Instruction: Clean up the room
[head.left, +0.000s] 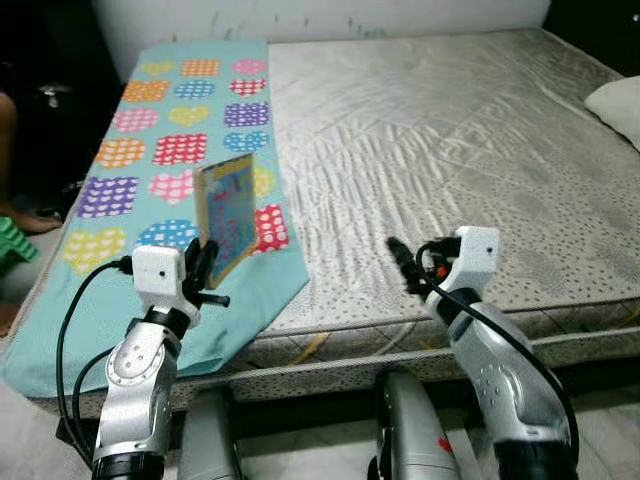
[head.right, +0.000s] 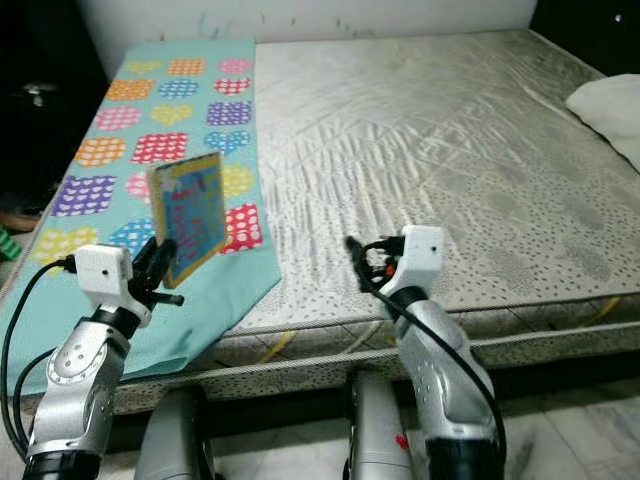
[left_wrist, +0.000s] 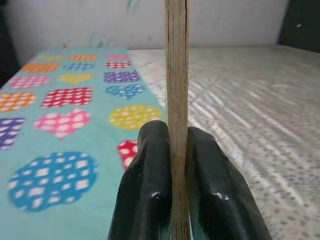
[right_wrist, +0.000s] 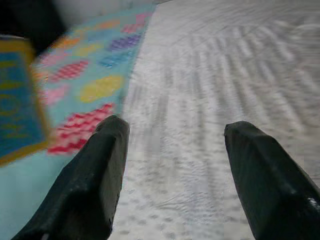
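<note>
Pinching thin flat book (head.left: 227, 217), left gripper (left_wrist: 178, 150).

Blanket (head.left: 150, 190): turquoise, rows of dotted and checked hearts in orange, pink, purple, red, yellow, blue; lies along the mattress's left edge; mattress (head.left: 430, 150): pale grey-beige, quilted, fine dark speckle; book (head.left: 226, 220): yellow border, blue cover with small multicoloured print, tan page edge; pillow (head.left: 618, 105) at the right edge: white; both arms silver, fingers (right_wrist: 90, 185) black.
</note>
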